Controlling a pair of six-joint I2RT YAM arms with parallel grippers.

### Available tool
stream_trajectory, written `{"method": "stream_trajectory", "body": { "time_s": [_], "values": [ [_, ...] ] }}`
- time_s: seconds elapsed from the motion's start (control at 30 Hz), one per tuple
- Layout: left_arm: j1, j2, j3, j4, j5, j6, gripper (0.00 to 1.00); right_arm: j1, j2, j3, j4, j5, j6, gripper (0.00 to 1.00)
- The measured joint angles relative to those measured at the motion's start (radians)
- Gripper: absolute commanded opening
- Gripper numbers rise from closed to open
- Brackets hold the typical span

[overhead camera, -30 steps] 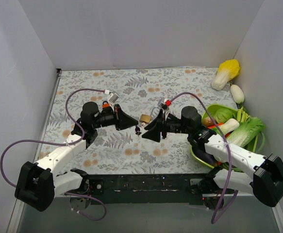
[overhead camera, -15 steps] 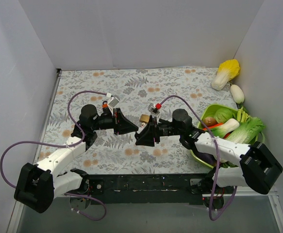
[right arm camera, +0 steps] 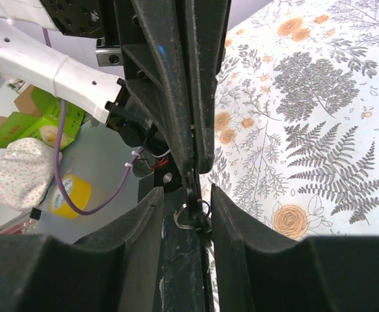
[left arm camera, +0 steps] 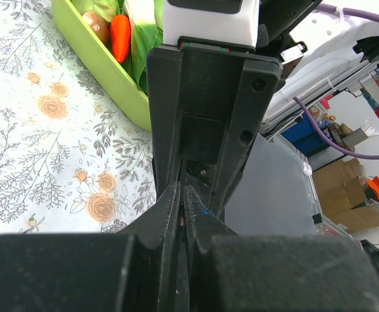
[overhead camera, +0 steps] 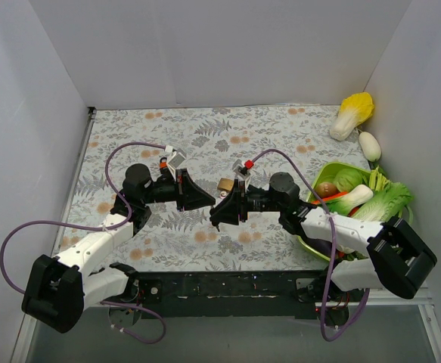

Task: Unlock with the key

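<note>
left tool (left arm camera: 181, 197): pinched shut on the key (right arm camera: 190, 190), tips pushed in between the fingers of the right tool (right arm camera: 188, 195)
right tool: part open, one finger each side of the key
key: long axis crosswise to the left tool's fingers, ring (right arm camera: 184, 218) end hanging down
padlock (overhead camera: 225, 184): on the table (overhead camera: 205, 136), just behind the meeting tips; facing unclear

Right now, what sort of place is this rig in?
Likely a lab test cell: white panel walls surround a floral tablecloth, toy vegetables fill a green tray, and cardboard boxes sit off the table.
</note>
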Motion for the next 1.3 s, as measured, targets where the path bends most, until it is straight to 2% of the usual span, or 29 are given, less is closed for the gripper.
{"method": "stream_trajectory", "body": {
  "time_s": [0.13, 0.17, 0.3, 0.5, 0.53, 0.57, 0.6, 0.63, 0.93, 1.1, 1.3],
  "values": [
    [0.000, 0.000, -0.002, 0.003, 0.002, -0.004, 0.00, 0.000, 0.000, -0.013, 0.008, 0.019, 0.000, 0.28],
    [0.000, 0.000, -0.002, 0.003, 0.002, -0.004, 0.00, 0.000, 0.000, -0.014, 0.011, 0.021, 0.001, 0.20],
    [0.000, 0.000, -0.003, 0.003, 0.003, -0.004, 0.00, 0.000, -0.001, -0.015, 0.023, 0.026, 0.004, 0.03],
    [0.000, 0.000, -0.003, -0.003, 0.002, 0.005, 0.00, 0.000, -0.001, -0.035, 0.057, 0.031, 0.028, 0.01],
    [0.000, 0.000, -0.003, -0.005, -0.001, 0.007, 0.19, 0.000, -0.001, -0.038, 0.063, 0.036, 0.031, 0.01],
    [0.000, -0.002, -0.003, -0.012, -0.006, 0.012, 0.41, 0.000, -0.001, -0.042, 0.069, 0.040, 0.033, 0.01],
    [-0.002, -0.006, -0.003, -0.024, -0.019, 0.022, 0.72, 0.000, -0.001, -0.046, 0.072, 0.045, 0.035, 0.01],
    [-0.002, -0.013, -0.003, -0.042, -0.043, 0.039, 0.98, 0.000, -0.001, -0.049, 0.072, 0.047, 0.038, 0.01],
    [0.043, -0.105, 0.009, -0.207, -0.399, 0.126, 0.98, -0.019, -0.059, -0.081, -0.001, 0.163, 0.032, 0.01],
    [0.112, 0.053, 0.124, -0.385, -0.591, 0.128, 0.98, -0.062, -0.129, -0.129, -0.105, 0.237, 0.023, 0.01],
    [0.122, 0.267, 0.320, -0.631, -0.868, 0.150, 0.98, -0.067, -0.294, -0.146, -0.274, 0.341, -0.013, 0.01]
  ]
}}
